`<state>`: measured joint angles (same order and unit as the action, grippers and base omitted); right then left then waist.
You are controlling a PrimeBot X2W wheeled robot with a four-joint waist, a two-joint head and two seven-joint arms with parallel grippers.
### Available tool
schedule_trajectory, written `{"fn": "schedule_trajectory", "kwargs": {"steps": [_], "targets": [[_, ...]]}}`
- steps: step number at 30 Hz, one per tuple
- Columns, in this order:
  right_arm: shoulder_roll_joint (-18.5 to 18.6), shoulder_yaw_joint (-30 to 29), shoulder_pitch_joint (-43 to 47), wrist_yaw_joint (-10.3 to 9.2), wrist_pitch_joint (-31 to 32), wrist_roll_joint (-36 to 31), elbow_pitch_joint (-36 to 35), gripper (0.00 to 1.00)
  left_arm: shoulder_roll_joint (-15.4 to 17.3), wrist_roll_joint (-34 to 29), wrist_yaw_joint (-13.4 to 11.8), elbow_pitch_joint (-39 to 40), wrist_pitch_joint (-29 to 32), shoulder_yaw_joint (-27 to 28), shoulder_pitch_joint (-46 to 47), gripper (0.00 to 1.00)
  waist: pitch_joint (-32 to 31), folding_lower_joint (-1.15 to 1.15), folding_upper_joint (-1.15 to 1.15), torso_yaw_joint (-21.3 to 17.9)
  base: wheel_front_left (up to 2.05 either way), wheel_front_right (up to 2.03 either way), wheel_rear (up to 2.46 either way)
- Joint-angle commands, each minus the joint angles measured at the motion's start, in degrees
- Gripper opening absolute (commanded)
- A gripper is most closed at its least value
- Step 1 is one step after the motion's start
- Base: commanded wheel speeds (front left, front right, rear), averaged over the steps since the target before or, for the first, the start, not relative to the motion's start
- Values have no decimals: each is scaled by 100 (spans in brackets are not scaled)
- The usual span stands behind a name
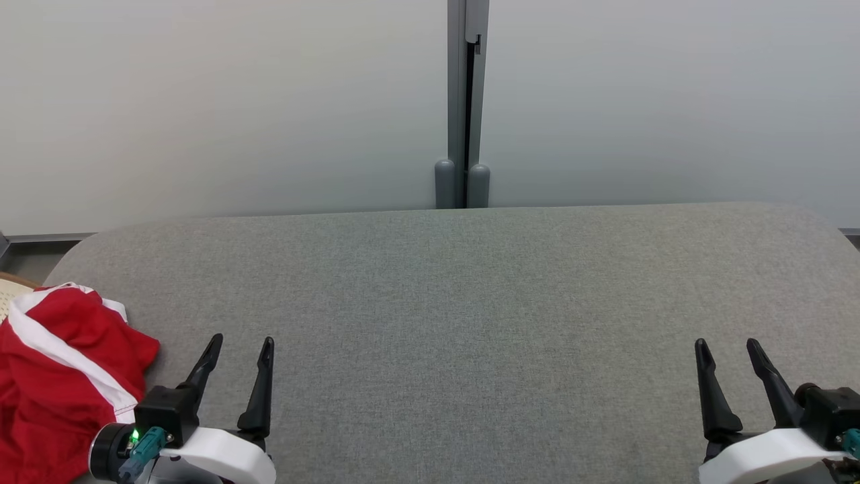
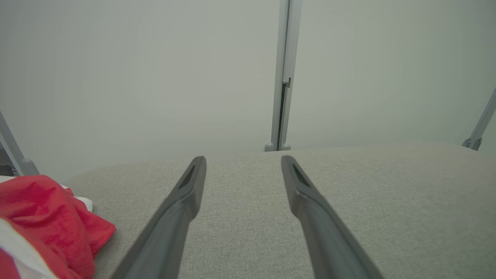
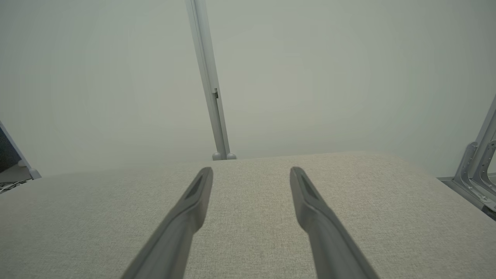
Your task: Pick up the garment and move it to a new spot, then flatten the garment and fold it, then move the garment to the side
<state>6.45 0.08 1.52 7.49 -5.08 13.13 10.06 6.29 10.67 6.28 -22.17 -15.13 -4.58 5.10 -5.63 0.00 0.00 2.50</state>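
Note:
A red garment (image 1: 60,376) with white stripes lies crumpled at the left edge of the grey fabric surface (image 1: 457,302). The left wrist view shows the garment (image 2: 50,221) at its lower left. My left gripper (image 1: 240,344) hovers just right of it, open, nothing between its fingers, apart from the cloth. Its dark fingers (image 2: 186,193) point across the bare surface (image 2: 387,201). At the lower right of the head view my right gripper (image 1: 727,345) stands open and empty over the surface. The right wrist view shows its fingers (image 3: 197,193) spread above plain fabric (image 3: 252,232).
A pale partition wall (image 1: 235,101) with a grey vertical post (image 1: 463,101) stands right behind the surface's far edge. A woven, cream-coloured object (image 1: 12,289) peeks out beyond the garment at the far left. A metal frame (image 3: 478,162) stands past the surface's right end.

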Motion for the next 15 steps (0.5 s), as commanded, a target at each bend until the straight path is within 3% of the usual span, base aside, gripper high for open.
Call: {"fn": "schedule_trajectory", "kwargs": {"steps": [1, 8, 15], "targets": [[7, -26, 58, 0, -8, 45, 6, 100, 19, 17, 23, -11, -2, 17, 82, 100, 1, 0, 0, 3, 0, 0, 0], [4, -47, 56, 0, 32, 16, -9, 100, 4, 16, 22, -28, -2, 22, 140, 100, 25, 0, 0, 62, 0, 0, 0], [38, -69, 11, 0, 57, -55, -116, 100, 27, -35, 10, 10, -2, 29, 250, 100, 68, 0, 0, 402, 0, 0, 0]]}}
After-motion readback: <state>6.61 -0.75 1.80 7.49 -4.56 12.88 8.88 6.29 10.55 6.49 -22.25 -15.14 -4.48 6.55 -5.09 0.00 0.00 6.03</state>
